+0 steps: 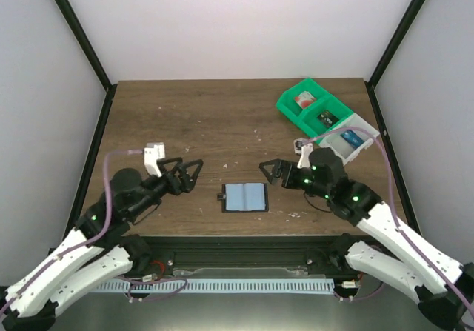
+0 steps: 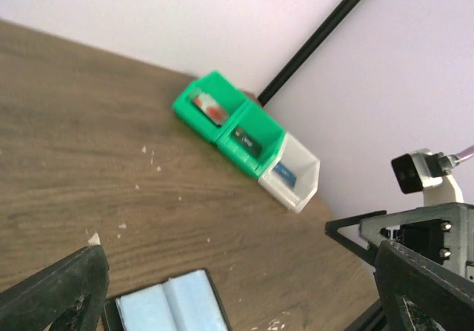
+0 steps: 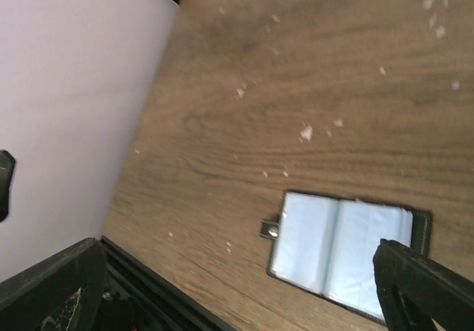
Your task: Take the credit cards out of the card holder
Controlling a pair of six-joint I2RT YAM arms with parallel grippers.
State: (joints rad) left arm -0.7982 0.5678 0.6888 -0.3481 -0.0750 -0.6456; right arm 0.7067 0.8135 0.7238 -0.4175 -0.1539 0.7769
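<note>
The light blue card holder (image 1: 244,196) lies open and flat near the table's front edge, its black tab (image 3: 272,229) pointing left. It also shows in the left wrist view (image 2: 167,305) and the right wrist view (image 3: 341,253). No card shows on its panels. A pale card with a red circle (image 2: 209,109) lies in the far green bin. A dark card (image 2: 246,140) lies in the second green bin and a blue card (image 2: 285,174) in the white bin. My left gripper (image 1: 189,174) is open and empty, left of the holder. My right gripper (image 1: 275,172) is open and empty, just right of it.
A row of bins stands at the back right: two green bins (image 1: 311,105) and a white bin (image 1: 352,140). Black frame posts rise at the table's back corners. Small white flecks dot the wooden table (image 1: 215,124).
</note>
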